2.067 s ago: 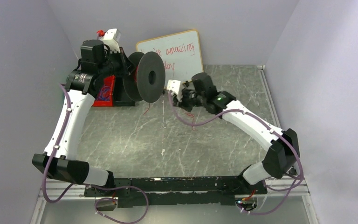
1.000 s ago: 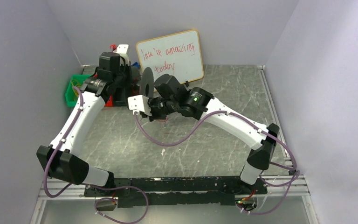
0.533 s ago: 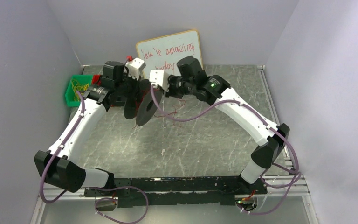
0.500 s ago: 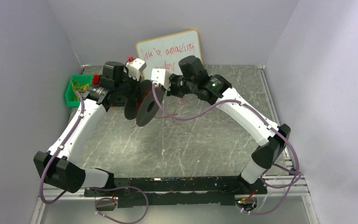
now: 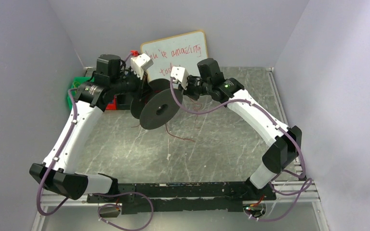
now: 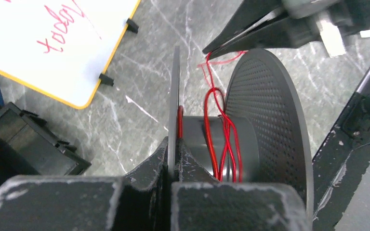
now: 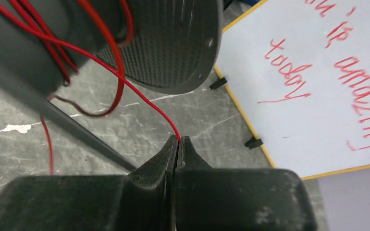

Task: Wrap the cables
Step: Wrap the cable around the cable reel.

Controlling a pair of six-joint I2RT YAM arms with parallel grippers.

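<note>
The red wire (image 6: 229, 149) is thread-thin and glossy. Several loose turns circle the grey hub of the black spool (image 6: 265, 120), crossing one another rather than lying side by side. One strand runs taut from the hub to the pinched tips of the right gripper (image 7: 178, 140). A slack tail curls on the table (image 5: 221, 144) beneath the spool.

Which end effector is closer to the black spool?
Left: the left end effector clamps the spool by a flange; the right end effector is off its rim, pinching the red wire.
</note>
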